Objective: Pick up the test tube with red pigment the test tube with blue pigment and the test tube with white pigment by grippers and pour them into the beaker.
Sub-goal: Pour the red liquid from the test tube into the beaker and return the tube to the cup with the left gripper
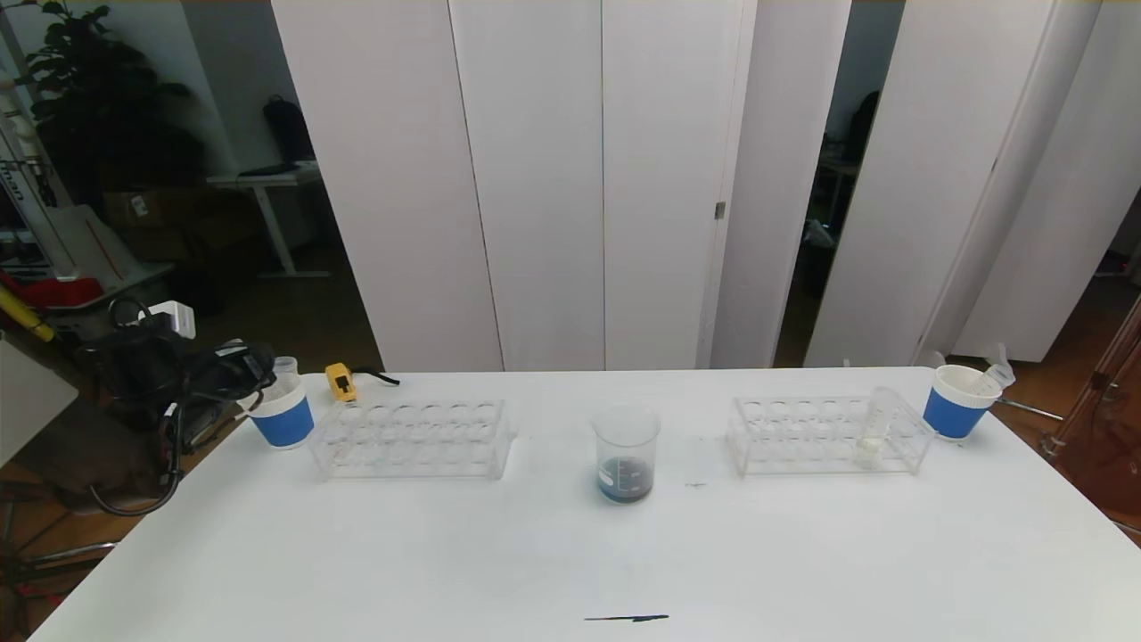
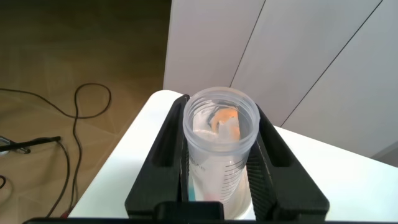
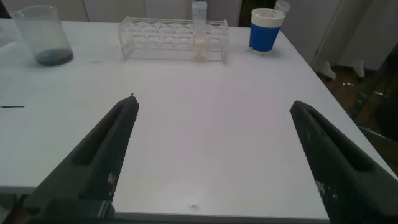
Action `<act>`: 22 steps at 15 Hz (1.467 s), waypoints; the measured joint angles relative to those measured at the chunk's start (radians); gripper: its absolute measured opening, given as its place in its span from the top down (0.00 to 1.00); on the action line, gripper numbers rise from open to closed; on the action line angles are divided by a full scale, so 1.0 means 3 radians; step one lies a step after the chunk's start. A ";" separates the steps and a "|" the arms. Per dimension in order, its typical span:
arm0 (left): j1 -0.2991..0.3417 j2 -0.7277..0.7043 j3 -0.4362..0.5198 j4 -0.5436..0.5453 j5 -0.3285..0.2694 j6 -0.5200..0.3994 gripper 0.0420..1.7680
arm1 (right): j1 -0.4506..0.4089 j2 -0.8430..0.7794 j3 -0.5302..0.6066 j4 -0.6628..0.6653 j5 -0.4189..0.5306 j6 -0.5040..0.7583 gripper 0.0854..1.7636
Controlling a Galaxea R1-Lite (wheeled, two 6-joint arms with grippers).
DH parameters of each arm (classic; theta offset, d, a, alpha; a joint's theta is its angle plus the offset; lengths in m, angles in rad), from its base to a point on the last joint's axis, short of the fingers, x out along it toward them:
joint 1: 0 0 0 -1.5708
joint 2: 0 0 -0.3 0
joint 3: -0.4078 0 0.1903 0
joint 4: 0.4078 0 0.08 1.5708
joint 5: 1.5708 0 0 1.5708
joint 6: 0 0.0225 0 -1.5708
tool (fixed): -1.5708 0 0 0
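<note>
My left gripper (image 1: 264, 378) is at the table's far left corner, shut on the test tube with red pigment (image 2: 221, 134). This clear tube shows an orange-red trace inside and stands in the left blue cup (image 1: 282, 421). The beaker (image 1: 626, 453) at mid table holds dark blue liquid. The test tube with white pigment (image 1: 875, 430) leans in the right rack (image 1: 807, 437). The test tube with blue pigment is in the right blue cup, emptied. My right gripper (image 3: 213, 102) is open above bare table, outside the head view, nothing between its fingers.
An empty clear rack (image 1: 414, 437) stands left of the beaker. A second blue cup (image 1: 956, 406) with a clear tube (image 1: 994, 376) sits at the far right corner. A small yellow object (image 1: 340, 382) lies behind the left rack. A dark streak (image 1: 626, 617) marks the front edge.
</note>
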 joint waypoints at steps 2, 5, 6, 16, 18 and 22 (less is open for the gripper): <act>-0.0013 0.0016 -0.0005 0.0005 -0.0002 0.0000 0.67 | 0.0001 0.0000 0.0000 0.0000 0.0000 0.0000 0.01; -0.0013 0.0019 -0.0005 -0.0006 0.0005 0.0005 0.67 | 0.0000 0.0000 0.0000 0.0000 0.0000 0.0000 0.01; -0.0013 0.0019 -0.0001 -0.0006 0.0005 0.0016 0.65 | 0.0000 0.0000 0.0000 0.0000 -0.0001 0.0000 0.01; -0.0038 -0.0021 0.0004 -0.0037 0.0027 0.0178 0.01 | 0.0000 0.0000 0.0000 0.0000 0.0000 0.0000 0.01; -0.0045 -0.0106 0.0045 -0.0043 0.0061 0.0382 0.01 | 0.0001 0.0000 0.0000 0.0000 0.0000 0.0000 0.01; -0.0060 -0.0539 0.0216 0.0040 0.0088 0.0427 0.01 | 0.0000 0.0000 0.0000 -0.0001 0.0000 0.0000 0.01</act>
